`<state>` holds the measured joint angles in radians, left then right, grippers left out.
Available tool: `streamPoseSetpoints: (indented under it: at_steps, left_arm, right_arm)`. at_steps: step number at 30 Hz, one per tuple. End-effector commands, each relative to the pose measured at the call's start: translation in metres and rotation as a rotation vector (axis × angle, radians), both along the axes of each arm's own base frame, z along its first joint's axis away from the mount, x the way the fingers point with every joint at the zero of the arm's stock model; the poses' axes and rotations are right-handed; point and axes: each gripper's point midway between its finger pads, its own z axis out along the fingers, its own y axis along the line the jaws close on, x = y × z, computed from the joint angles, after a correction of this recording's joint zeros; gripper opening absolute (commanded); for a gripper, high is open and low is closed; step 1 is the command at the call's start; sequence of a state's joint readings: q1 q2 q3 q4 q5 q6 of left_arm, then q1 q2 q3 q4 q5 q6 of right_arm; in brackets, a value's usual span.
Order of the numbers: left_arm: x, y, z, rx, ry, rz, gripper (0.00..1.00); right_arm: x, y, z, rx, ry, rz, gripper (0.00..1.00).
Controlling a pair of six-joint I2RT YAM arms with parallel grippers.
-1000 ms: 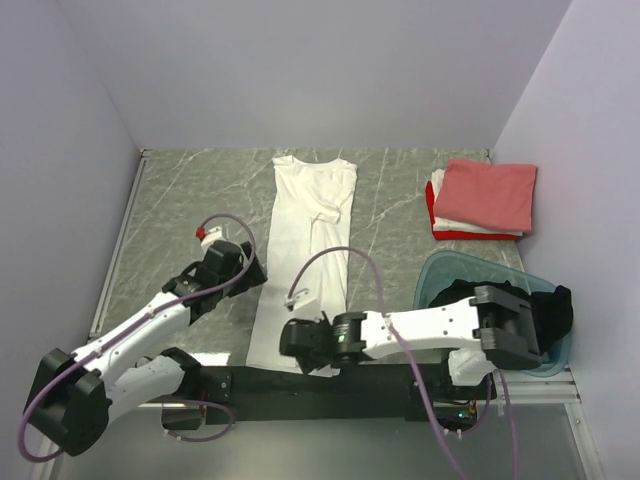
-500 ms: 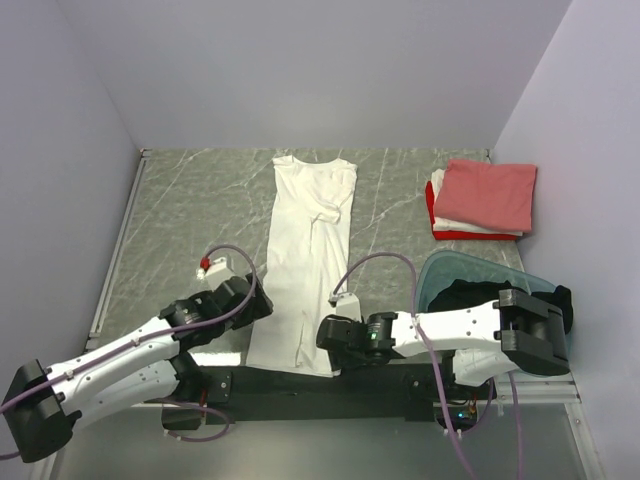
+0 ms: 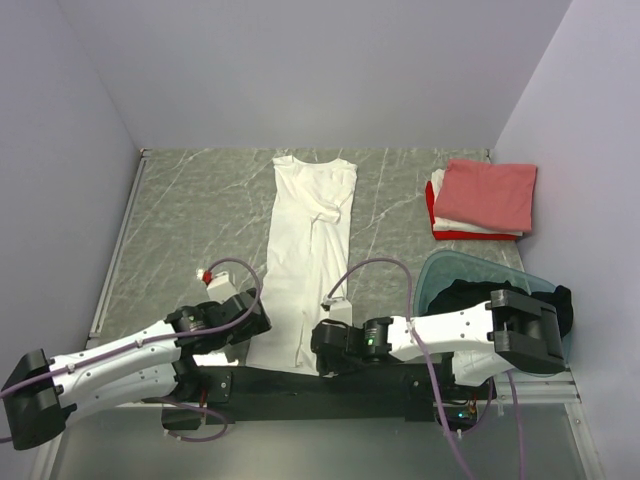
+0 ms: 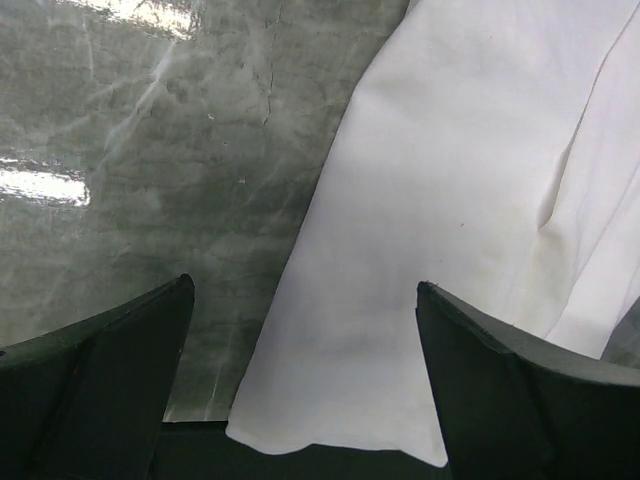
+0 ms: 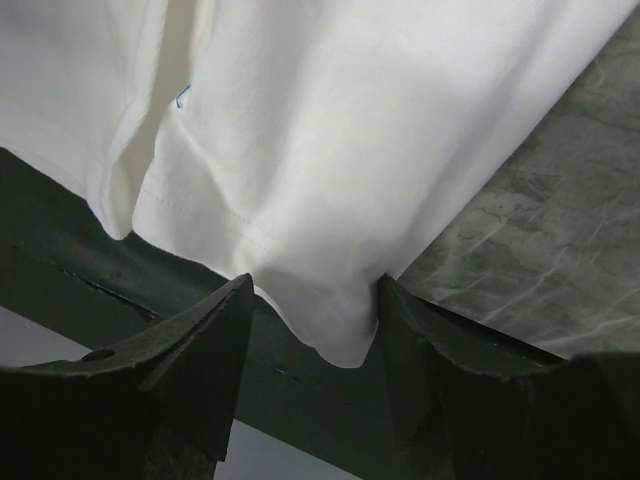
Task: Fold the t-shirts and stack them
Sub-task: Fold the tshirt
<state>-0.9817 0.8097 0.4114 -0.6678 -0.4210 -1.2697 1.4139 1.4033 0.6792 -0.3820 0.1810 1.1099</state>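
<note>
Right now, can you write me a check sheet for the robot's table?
Surface: grey marbled table.
Job's things: white t-shirt folded into a long strip, mid-table; folded stack, pink on top, at far right; black shirt in the tub.
Clutter: teal tub, near right.
Grippers: left gripper open over the shirt's near left corner; right gripper open astride its near right corner.
Cables: purple cable looping off each wrist.
Surroundings: plain pale walls.
</note>
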Motion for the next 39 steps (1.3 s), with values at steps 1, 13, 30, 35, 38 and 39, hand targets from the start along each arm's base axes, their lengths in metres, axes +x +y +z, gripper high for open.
streamPoseSetpoints:
  at_steps: [1,13,30,35,38,39]
  left_arm:
    - [0.000,0.005,0.003,0.000,-0.018,0.027,0.99]
    - [-0.005,0.002,0.004,0.010,-0.012,-0.001,0.99]
    - [-0.028,-0.005,-0.007,0.005,0.037,-0.077,0.97]
    - [-0.047,-0.009,-0.013,-0.005,0.078,-0.116,0.90]
    - [-0.059,-0.011,-0.016,-0.015,0.102,-0.132,0.85]
    - [-0.063,-0.012,-0.016,-0.025,0.110,-0.127,0.85]
  right_arm:
    - [-0.006,-0.006,-0.007,-0.052,0.017,-0.027,0.60]
    - [-0.008,-0.031,-0.008,-0.107,0.018,-0.086,0.60]
    - [-0.009,-0.051,-0.014,-0.216,-0.010,-0.096,0.00]
    - [-0.006,-0.070,-0.019,-0.234,-0.011,-0.132,0.00]
    - [-0.004,-0.081,-0.019,-0.239,-0.016,-0.159,0.00]
    - [-0.003,-0.082,-0.017,-0.227,-0.015,-0.164,0.00]
